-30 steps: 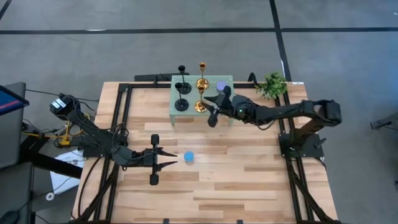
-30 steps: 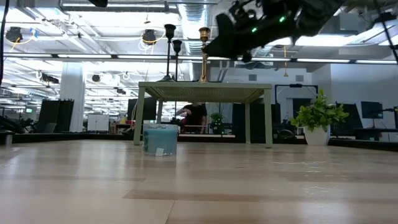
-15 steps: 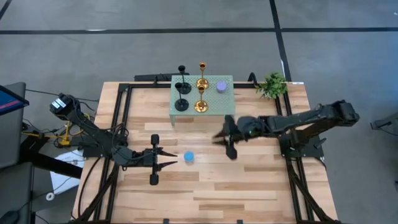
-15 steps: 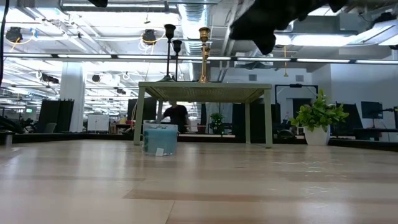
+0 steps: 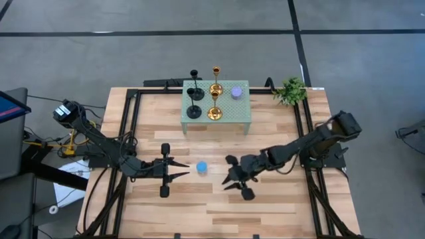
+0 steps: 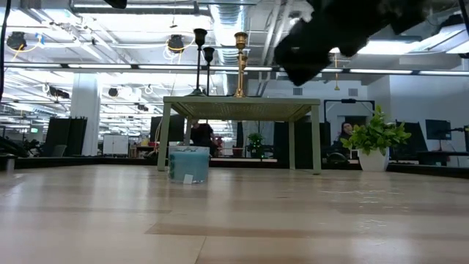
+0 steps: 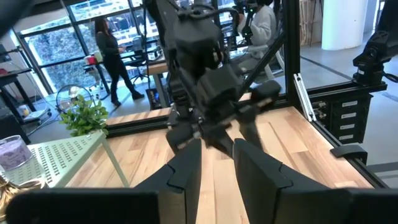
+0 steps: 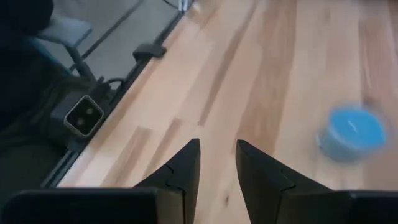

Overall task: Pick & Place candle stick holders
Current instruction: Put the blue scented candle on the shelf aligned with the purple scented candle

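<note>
From above, the blue holder (image 5: 202, 167) sits on the worktop (image 5: 265, 206) between the left gripper (image 5: 184, 168) and the right gripper (image 5: 229, 179), near both but touched by neither, while the two gold holders (image 5: 214, 99), two black holders (image 5: 194, 96) and the purple holder (image 5: 236, 91) stand on the green stand (image 5: 239, 119). Level with the worktop, the blue holder (image 6: 188, 163) stands before the stand (image 6: 242, 106). Each wrist view shows its own fingers (image 7: 186, 171) (image 8: 180, 171) slightly spread and holding nothing, with the blue holder (image 8: 348, 132) off to one side in the right one.
</note>
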